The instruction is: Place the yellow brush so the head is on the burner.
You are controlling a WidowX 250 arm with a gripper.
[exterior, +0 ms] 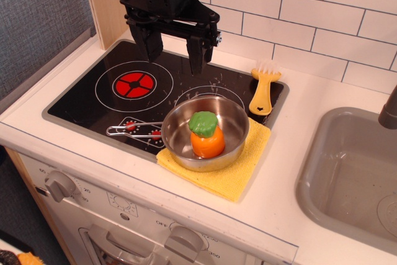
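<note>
The black gripper (175, 51) hung with its fingers spread and nothing between them above the back of the stovetop (80, 100), the burner (134, 84) just below and left of it, the yellow brush (263, 91) off to its right, the head (265, 69) pointing toward the tiled wall.

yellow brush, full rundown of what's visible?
The yellow brush is small, looks like plastic, and lies flat at the far right corner of the black cooktop. Its white-bristled head points toward the tiled wall and the flat handle widens to a rounded end with a dark cutout. That end lies near the folded yellow cloth under the steel pot; contact is unclear. The head is far from the red burner. The open hand hovers apart from it, touching nothing.
</note>
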